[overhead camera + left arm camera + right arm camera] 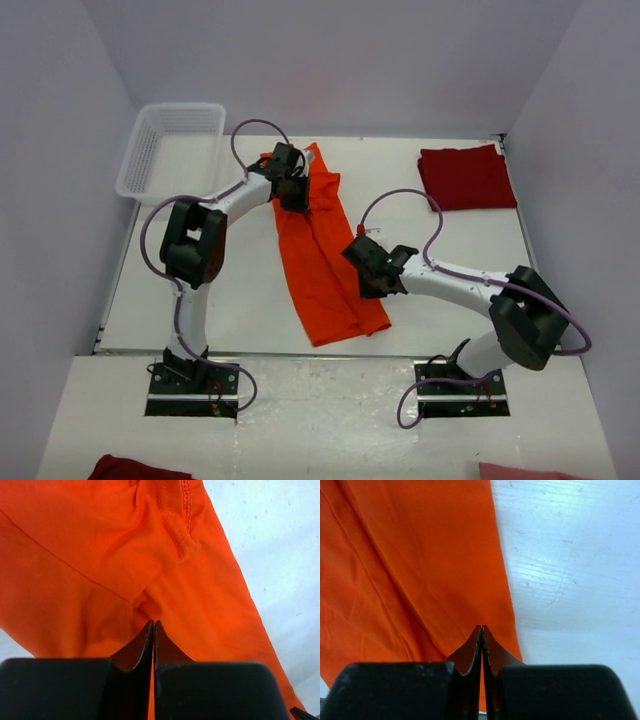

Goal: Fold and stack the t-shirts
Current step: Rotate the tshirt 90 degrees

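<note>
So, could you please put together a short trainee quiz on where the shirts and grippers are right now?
1. True or false: the dark red t-shirt lies folded on the table, apart from the white basket.
2. Which cloth do the tips of the left gripper and right gripper touch? A: orange t-shirt. B: dark red t-shirt. C: neither.
3. Fill in: both grippers' jaws are ____.
Key: 1 true; 2 A; 3 shut.

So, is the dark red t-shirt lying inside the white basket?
No, the dark red t-shirt lies folded at far right, apart from the white basket at far left.
</note>
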